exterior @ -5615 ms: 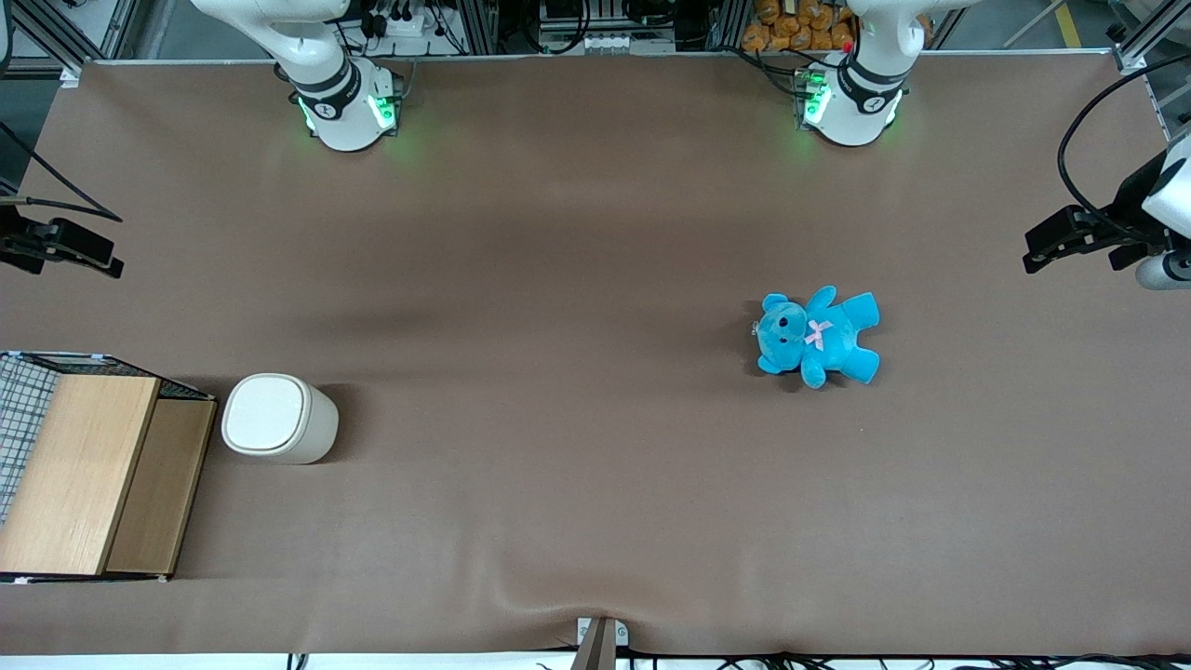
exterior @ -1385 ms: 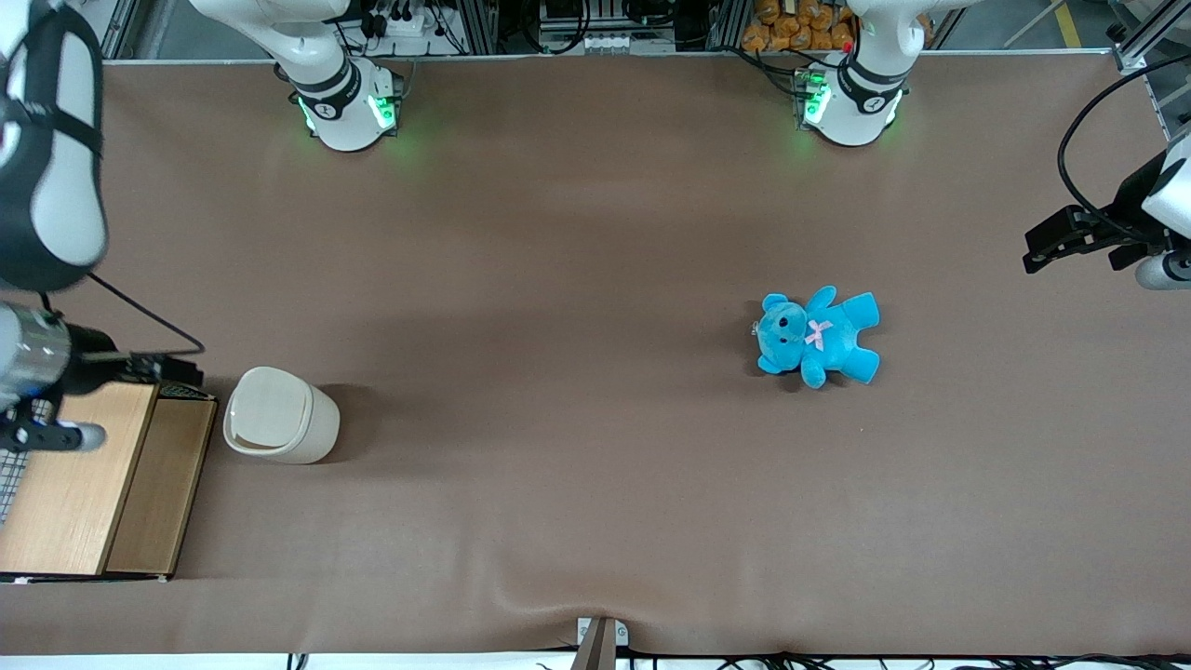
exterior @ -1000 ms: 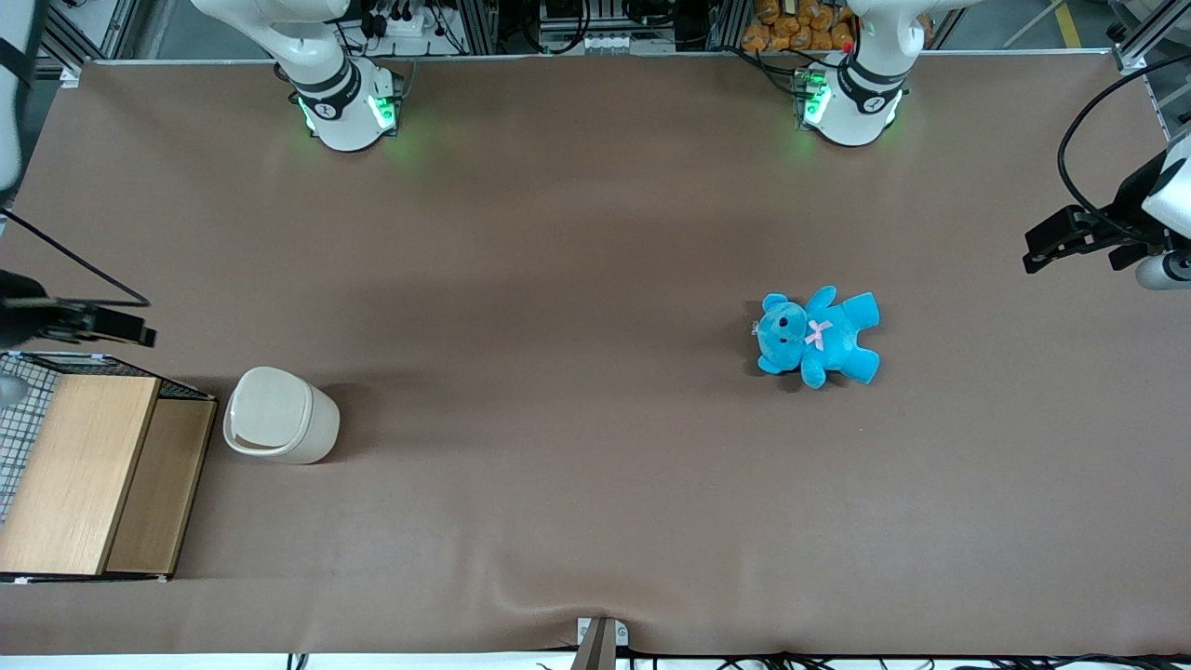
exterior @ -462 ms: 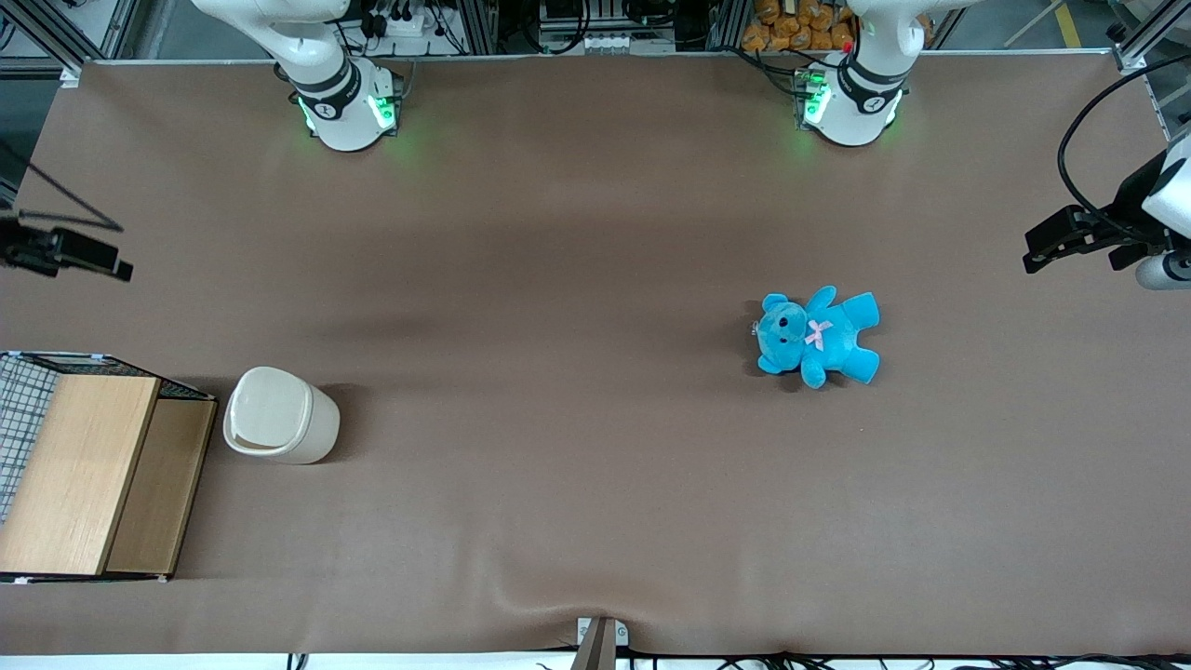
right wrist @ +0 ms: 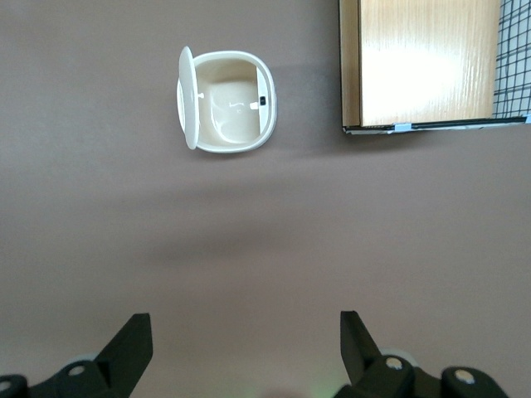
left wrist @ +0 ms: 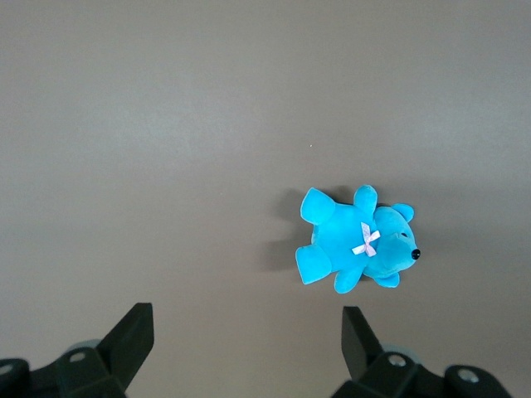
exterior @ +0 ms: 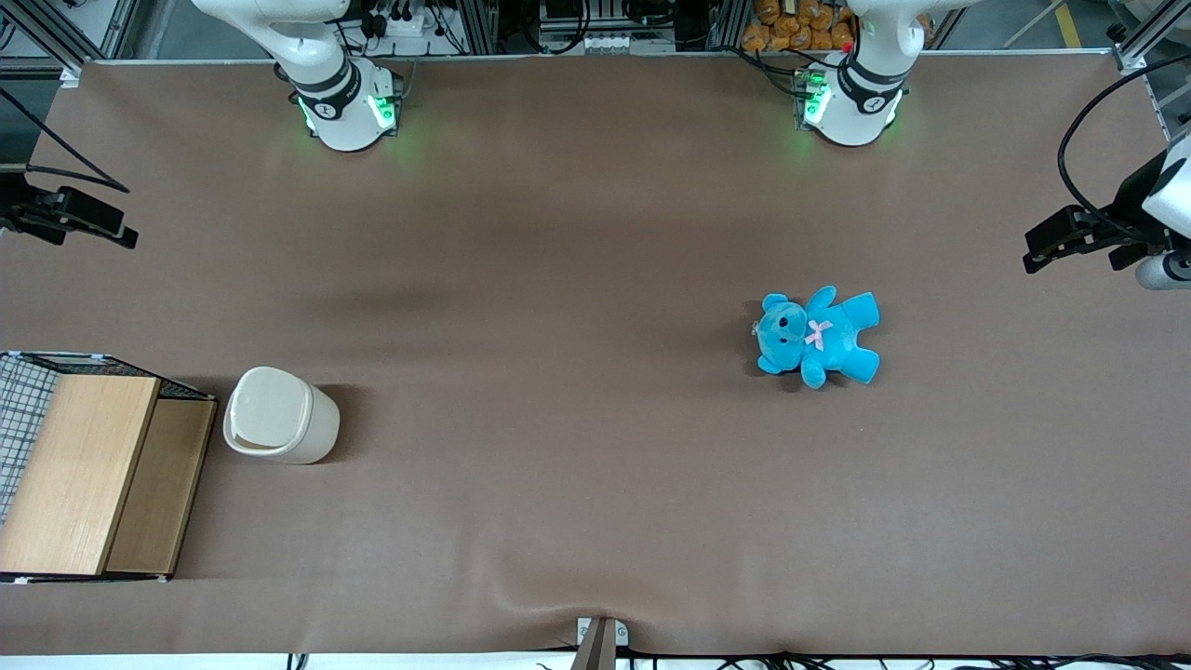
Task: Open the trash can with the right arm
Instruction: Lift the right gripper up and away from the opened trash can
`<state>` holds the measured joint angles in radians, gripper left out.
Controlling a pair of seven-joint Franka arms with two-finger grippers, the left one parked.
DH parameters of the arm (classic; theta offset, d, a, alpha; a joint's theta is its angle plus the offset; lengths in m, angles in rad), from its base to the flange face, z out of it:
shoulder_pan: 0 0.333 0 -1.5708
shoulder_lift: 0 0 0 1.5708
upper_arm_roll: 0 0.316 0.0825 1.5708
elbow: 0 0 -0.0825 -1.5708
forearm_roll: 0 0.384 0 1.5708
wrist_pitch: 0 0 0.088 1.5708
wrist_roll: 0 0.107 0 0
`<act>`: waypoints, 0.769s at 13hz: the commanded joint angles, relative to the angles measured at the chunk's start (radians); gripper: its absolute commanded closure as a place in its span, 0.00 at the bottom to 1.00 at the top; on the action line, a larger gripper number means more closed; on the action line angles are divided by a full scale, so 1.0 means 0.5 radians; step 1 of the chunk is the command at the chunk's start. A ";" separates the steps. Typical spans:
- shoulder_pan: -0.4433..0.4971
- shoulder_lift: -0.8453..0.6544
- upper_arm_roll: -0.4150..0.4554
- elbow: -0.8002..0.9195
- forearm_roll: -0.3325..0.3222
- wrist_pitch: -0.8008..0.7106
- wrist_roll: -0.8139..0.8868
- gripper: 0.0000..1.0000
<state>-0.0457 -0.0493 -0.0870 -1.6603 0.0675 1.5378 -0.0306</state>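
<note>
The cream-white trash can (exterior: 282, 426) stands on the brown table beside the wooden-topped box. Its lid (right wrist: 188, 98) is swung up on edge and the hollow inside (right wrist: 232, 110) shows in the right wrist view. My right gripper (right wrist: 246, 340) is open and empty, high above bare table, well away from the can. In the front view only its black tip (exterior: 70, 216) shows at the working arm's end of the table, farther from the camera than the can.
A wooden-topped box with wire mesh (exterior: 88, 470) stands next to the can; it also shows in the right wrist view (right wrist: 427, 62). A blue teddy bear (exterior: 817, 337) lies toward the parked arm's end of the table.
The can's lid, shut at first, now stands open. My right arm has drawn back from over the box and can, away from the front camera, to the table's edge.
</note>
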 commanded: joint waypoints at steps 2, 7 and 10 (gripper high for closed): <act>-0.019 0.009 -0.037 0.047 -0.003 0.002 -0.028 0.00; 0.009 0.037 -0.050 0.121 -0.079 -0.005 -0.025 0.00; 0.009 0.040 -0.041 0.114 -0.080 -0.008 -0.034 0.00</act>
